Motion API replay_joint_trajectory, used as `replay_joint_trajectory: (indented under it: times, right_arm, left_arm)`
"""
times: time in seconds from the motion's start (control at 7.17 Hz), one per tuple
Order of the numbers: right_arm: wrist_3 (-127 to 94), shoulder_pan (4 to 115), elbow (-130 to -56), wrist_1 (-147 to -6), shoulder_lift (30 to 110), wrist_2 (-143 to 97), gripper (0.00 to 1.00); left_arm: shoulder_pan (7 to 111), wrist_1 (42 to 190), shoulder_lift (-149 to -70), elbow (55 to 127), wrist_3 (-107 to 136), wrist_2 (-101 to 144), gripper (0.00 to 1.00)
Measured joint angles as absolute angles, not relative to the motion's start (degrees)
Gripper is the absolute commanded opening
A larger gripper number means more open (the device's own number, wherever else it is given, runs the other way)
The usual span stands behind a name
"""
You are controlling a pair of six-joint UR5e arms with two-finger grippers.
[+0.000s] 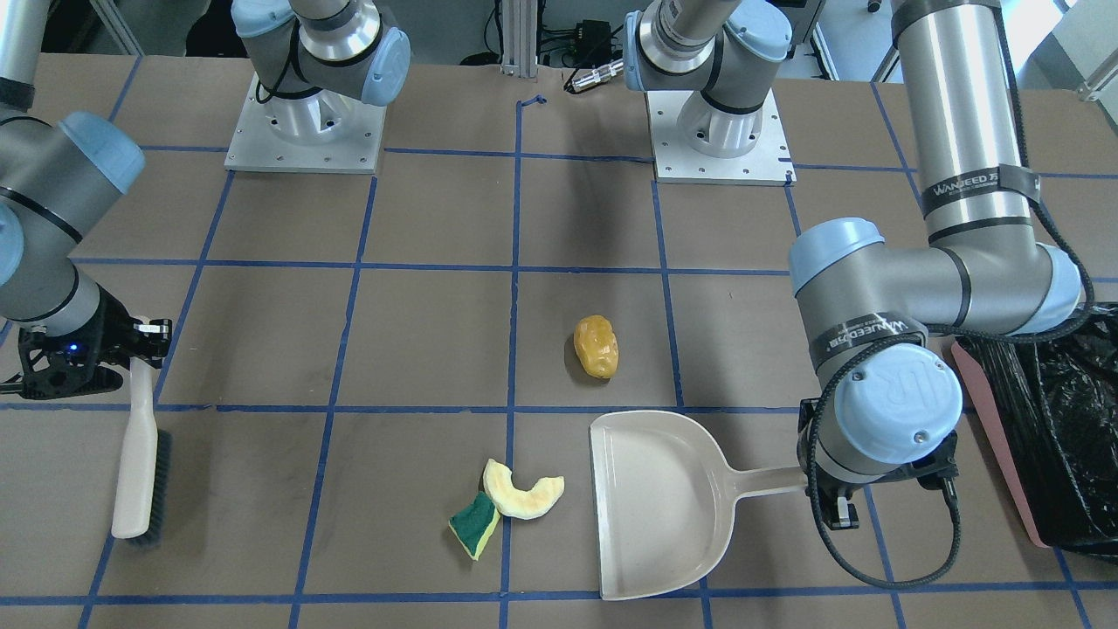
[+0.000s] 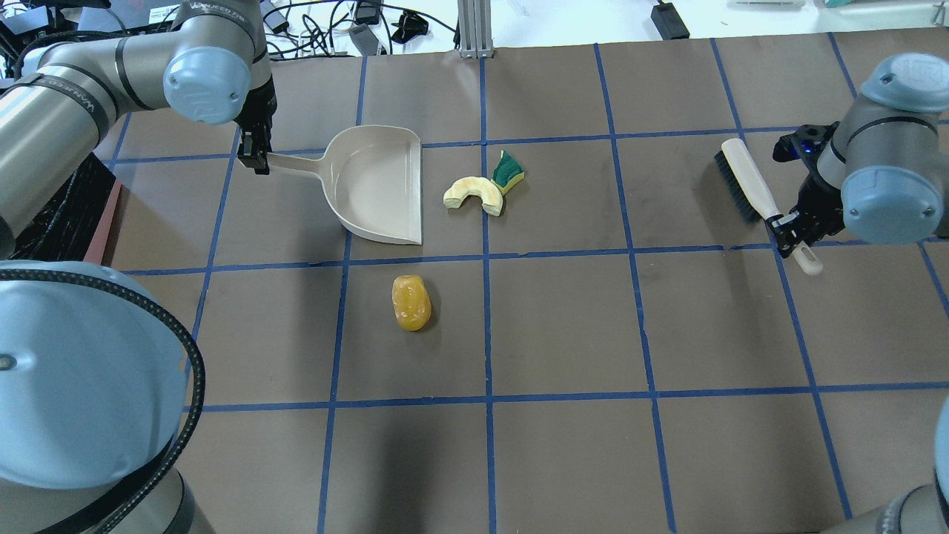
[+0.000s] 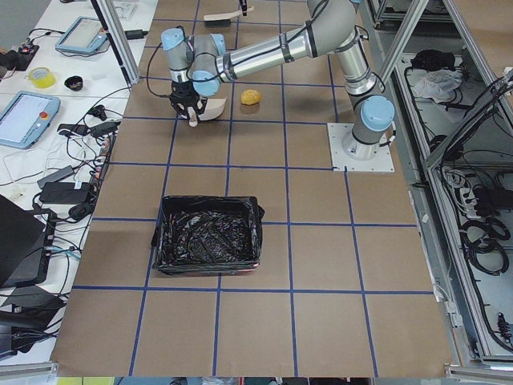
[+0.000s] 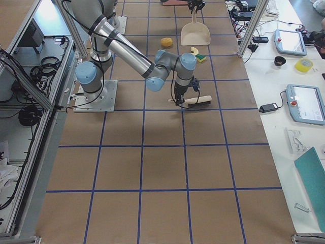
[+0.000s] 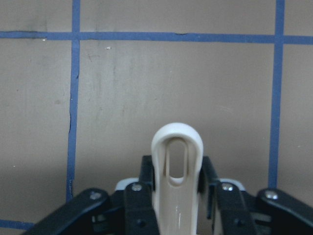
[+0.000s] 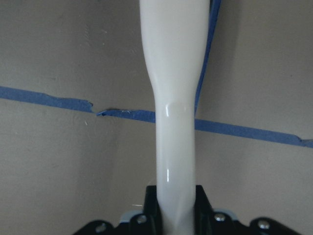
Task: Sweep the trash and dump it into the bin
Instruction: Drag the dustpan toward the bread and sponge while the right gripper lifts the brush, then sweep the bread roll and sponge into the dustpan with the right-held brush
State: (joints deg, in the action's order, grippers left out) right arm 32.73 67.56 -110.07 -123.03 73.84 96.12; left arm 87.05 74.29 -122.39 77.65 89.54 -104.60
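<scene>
The potato-like lump (image 2: 411,302) lies alone on the table. The pale crescent slice (image 2: 474,196) and the green-and-yellow sponge piece (image 2: 508,172) touch each other just off the open mouth of the beige dustpan (image 2: 374,185). My left gripper (image 2: 256,159) is shut on the dustpan's handle (image 5: 176,161), and the pan is held up above the table. My right gripper (image 2: 789,230) is shut on the handle (image 6: 173,122) of the beige brush (image 2: 745,182), far to the right of the trash. The pink bin with its black bag (image 3: 208,234) stands at the table's left end.
Both arm bases (image 1: 304,131) (image 1: 718,140) are bolted at the robot's side of the table. The left arm's elbow (image 1: 926,288) hangs over the table beside the bin (image 1: 1066,419). Blue tape lines grid the brown table (image 2: 563,326).
</scene>
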Motion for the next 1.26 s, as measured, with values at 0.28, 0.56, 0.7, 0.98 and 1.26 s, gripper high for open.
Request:
replay_joint_trajectory:
  times: [0.28,0.56,0.7,0.98,1.26]
  right_arm:
    - [30.11,68.91,-109.54,-123.06,74.14,95.41,0.00]
    - [21.90,75.61,-106.97,-121.47,74.20,95.39,0.00]
    - [15.84,79.67,-104.80,-118.69,74.06,95.27,0.00]
    - [7.39,85.20,-101.82,-115.28,73.43,93.94,0.00]
    - [0.00,89.77,-100.88,-115.21,71.93,91.38,0.00]
  left_arm:
    - [88.56,75.18,-122.12,78.58,89.94,-104.70,0.00]
    - [89.25,75.11,-122.09,79.16,90.59,-104.28,0.00]
    - [89.45,74.83,-122.11,79.20,90.86,-103.92,0.00]
    - [89.97,74.46,-122.10,79.20,92.01,-103.70,0.00]
    - [90.29,73.49,-122.25,79.19,93.89,-103.58,0.00]
